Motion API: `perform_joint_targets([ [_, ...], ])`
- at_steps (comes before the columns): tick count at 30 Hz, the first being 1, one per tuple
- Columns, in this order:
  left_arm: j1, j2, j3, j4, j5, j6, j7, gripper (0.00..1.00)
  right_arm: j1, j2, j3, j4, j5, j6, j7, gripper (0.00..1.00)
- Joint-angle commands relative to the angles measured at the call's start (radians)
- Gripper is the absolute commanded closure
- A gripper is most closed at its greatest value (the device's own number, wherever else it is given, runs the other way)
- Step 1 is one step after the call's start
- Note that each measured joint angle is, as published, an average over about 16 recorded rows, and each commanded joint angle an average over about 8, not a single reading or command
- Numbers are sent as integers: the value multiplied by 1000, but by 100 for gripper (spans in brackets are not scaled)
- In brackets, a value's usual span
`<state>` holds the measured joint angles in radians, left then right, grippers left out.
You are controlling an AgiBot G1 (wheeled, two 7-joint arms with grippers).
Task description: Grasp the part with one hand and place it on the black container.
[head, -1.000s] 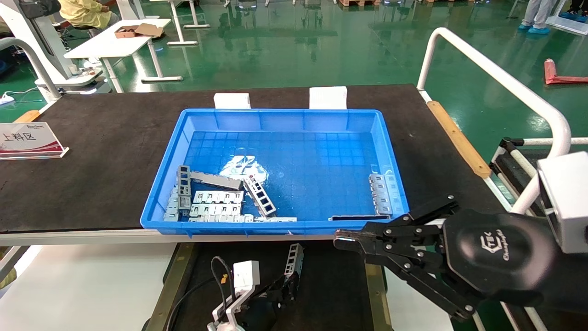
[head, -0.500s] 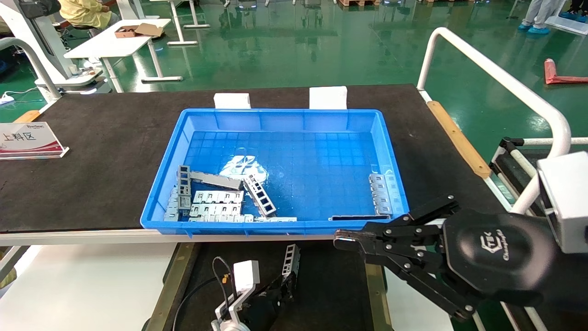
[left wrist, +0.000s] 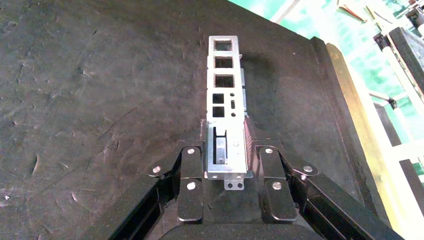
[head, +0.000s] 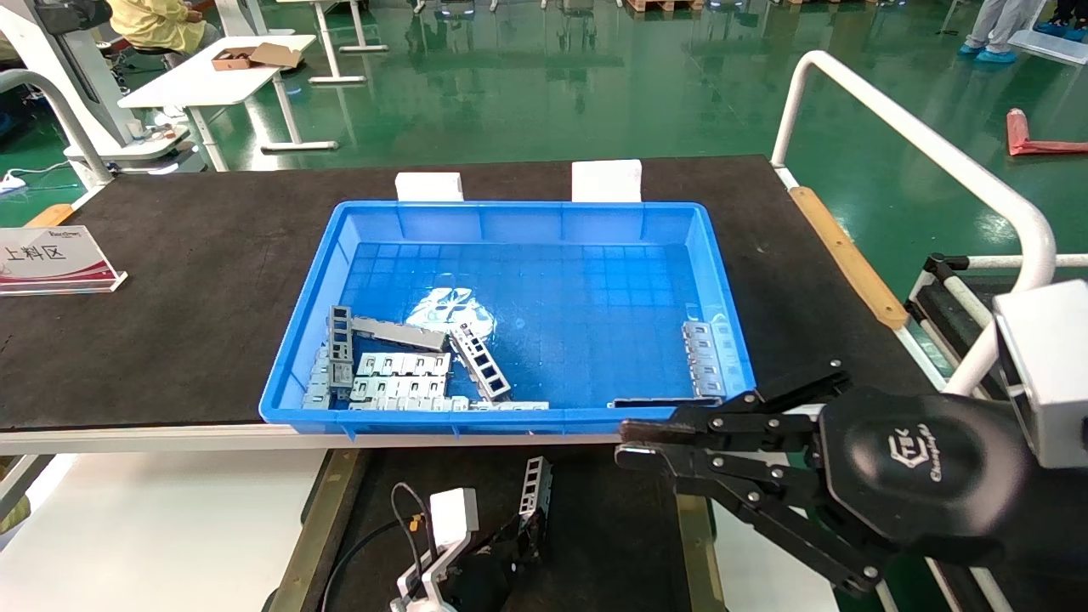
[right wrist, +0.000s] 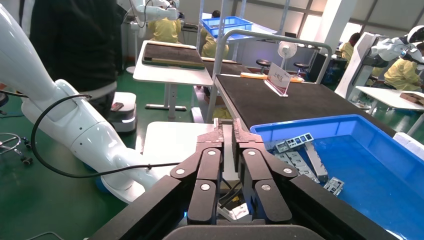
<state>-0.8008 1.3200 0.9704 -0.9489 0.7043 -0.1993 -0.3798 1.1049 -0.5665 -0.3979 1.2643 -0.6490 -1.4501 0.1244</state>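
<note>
The part (head: 535, 486), a slim silver ladder-like bar, stands up out of my left gripper (head: 520, 534) at the bottom of the head view. In the left wrist view the left gripper (left wrist: 226, 150) is shut on the part (left wrist: 225, 90), which sticks out ahead over the matte floor of the black container (left wrist: 100, 100). The container (head: 612, 527) lies below the table's front edge. I cannot tell whether the part touches the floor. My right gripper (head: 623, 444) hangs empty at the lower right, its fingers a narrow slit apart (right wrist: 227, 135).
A blue bin (head: 510, 217) on the black table holds several grey metal pieces (head: 399, 365). The container has brass side rails (head: 316, 527) (left wrist: 352, 105). A white railing (head: 918, 144) stands at the right. A sign (head: 51, 259) sits at the table's left.
My left gripper with the part has shifted slightly left and lower over the black container. The right gripper's fingertips have parted a little.
</note>
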Motion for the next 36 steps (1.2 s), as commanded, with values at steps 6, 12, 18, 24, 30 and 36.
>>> perform_joint_targets([
  [6, 5, 2, -15, -5, 29, 9, -1, 0, 0, 0, 0, 0, 0, 0, 0, 0],
  [12, 12, -27, -23, -51, 66, 42, 11, 0, 0, 0, 0, 0, 0, 0, 0, 0],
  [18, 28, -98, -23, -132, 99, 120, 30, 0, 0, 0, 0, 0, 0, 0, 0, 0],
  [24, 44, -199, -21, -234, 122, 228, 51, 0, 0, 0, 0, 0, 0, 0, 0, 0],
  [30, 47, -317, -20, -325, 139, 359, 74, 0, 0, 0, 0, 0, 0, 0, 0, 0],
  [36, 28, -434, -30, -383, 140, 519, 100, 0, 0, 0, 0, 0, 0, 0, 0, 0],
])
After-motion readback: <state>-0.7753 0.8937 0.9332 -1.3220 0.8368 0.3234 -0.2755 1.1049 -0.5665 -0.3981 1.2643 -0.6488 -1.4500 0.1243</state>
